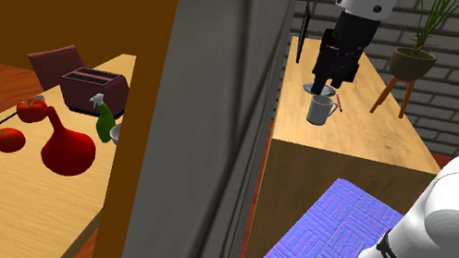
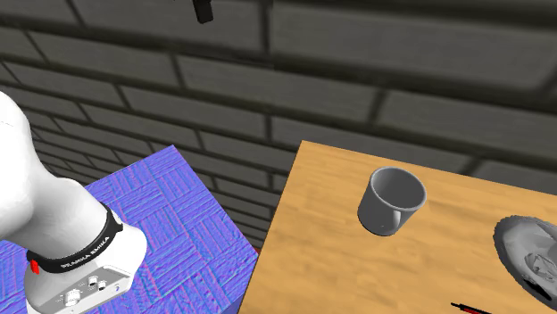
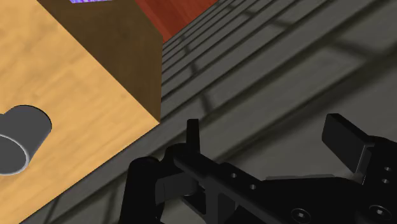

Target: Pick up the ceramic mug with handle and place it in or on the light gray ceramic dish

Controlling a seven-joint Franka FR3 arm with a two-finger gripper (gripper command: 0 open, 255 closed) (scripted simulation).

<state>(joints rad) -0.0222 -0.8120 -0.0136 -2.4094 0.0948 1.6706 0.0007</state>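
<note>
All-black two-finger gripper [image 1: 323,82], fingers apart and empty, hangs higher than the plain grey cylindrical mug with handle [image 2: 391,201], probably poised to descend; mug stands upright, mouth open, on smooth wood-grained cabinet top [image 2: 339,268]; light grey shallow dish [image 2: 527,252], rumpled rim, lies near.

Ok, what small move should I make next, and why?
Probably shift the open end effector sideways until the grey mug sits between its fingers. The mug stands upright on the wooden top, well off to one side of them and not held.
</note>
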